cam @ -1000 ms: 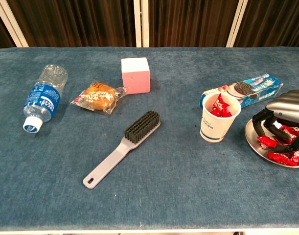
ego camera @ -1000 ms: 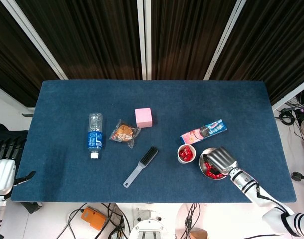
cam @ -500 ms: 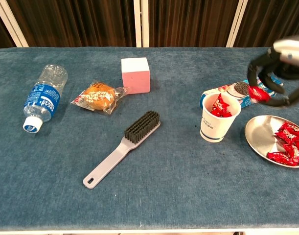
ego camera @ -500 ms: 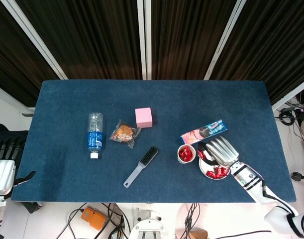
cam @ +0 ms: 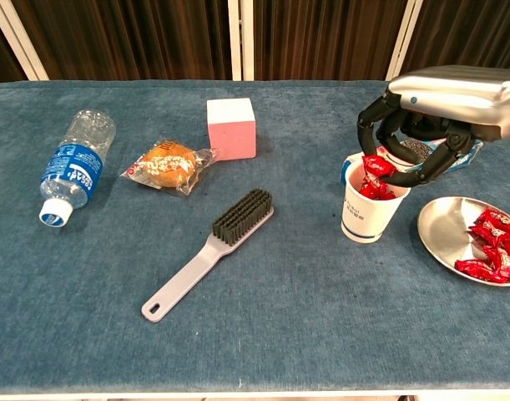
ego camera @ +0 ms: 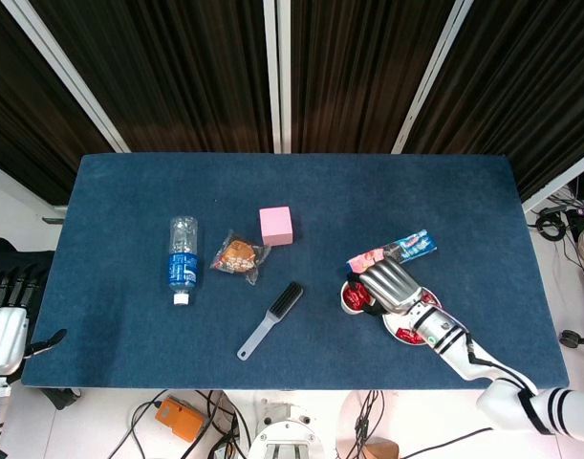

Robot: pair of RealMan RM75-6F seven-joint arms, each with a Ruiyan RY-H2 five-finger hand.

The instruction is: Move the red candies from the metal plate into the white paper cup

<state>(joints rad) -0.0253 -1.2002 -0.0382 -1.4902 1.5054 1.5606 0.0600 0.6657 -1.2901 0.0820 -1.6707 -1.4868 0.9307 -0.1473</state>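
Red candies lie in two places: a small heap on the right side of the metal plate, at the near right of the table, and more inside the white paper cup just left of the plate. They are small pieces in shiny, crinkled red wrappers with a little white print; about five show on the plate, though the heap runs off the frame edge, and the number in the cup cannot be told.

One more red candy is pinched in the fingertips of the right hand, right over the cup's mouth, with the other dark fingers curled down around it. Half a second ago this hand held the candy higher and further right, above the biscuit packet; it has since come left and down over the cup. The plate and cup have not shifted.

The left hand is off the table's left edge, fingers apart and holding nothing.

There is also one each of a water bottle lying on its side, a wrapped bun, a pink cube, a grey brush and a biscuit packet behind the cup.
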